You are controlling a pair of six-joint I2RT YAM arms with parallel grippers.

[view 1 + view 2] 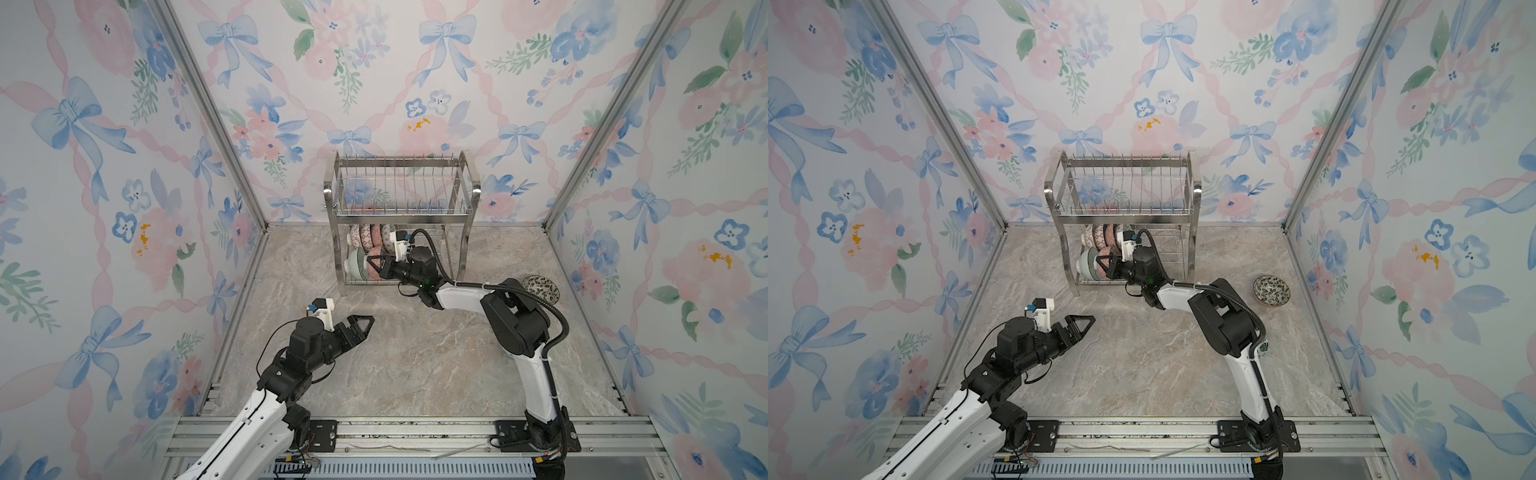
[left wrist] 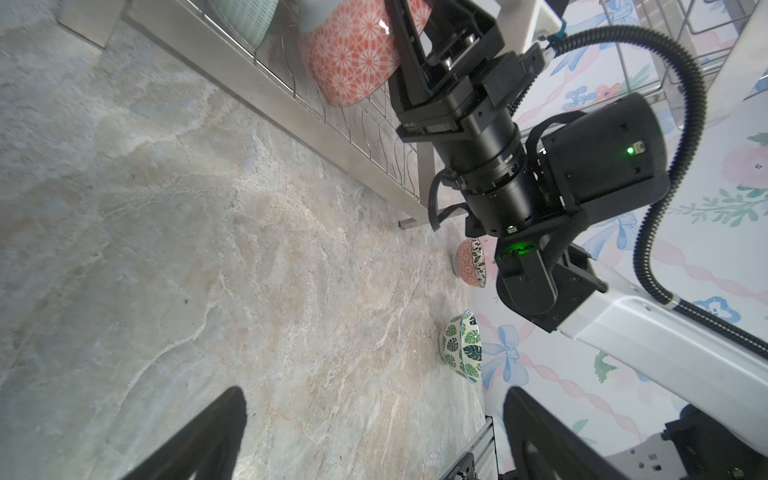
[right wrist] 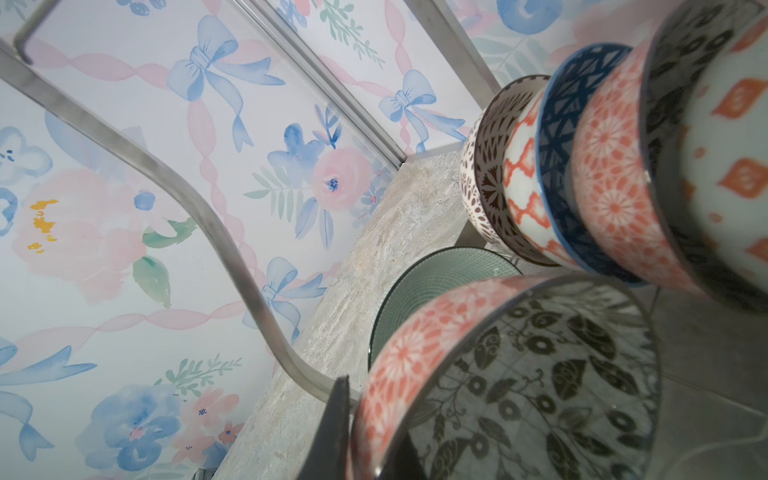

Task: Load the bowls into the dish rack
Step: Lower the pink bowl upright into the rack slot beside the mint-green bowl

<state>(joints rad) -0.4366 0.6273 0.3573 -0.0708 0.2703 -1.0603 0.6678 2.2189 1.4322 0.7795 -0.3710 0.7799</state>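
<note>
top views / dish rack (image 1: pixel 473 189): stood at the back of the table (image 1: pixel 415 365), by the rear wall.
top views / row of bowls (image 1: pixel 368 236): stood on edge in the lower tier, left end; green bowl (image 1: pixel 355 264) stood in front of it.
top views / right gripper (image 1: pixel 1100 264): reached into the lower tier, jaws clamped on the pink bowl (image 1: pixel 376 253).
top views / left gripper (image 1: pixel 368 325): held above the table, well apart from the dish rack, jaws spread wide, nothing held.
top views / loose bowl (image 1: pixel 1271 290): left upright on the table, right of the dish rack.
left wrist / leaf bowl (image 2: pixel 461 349): seen on the table near the loose bowl, apart from it; left fingers (image 2: pixel 199 436) seen wide apart.
right wrist / pink bowl: rim pinched by the jaws, just beside the green bowl; four bowls counted in the row behind.
</note>
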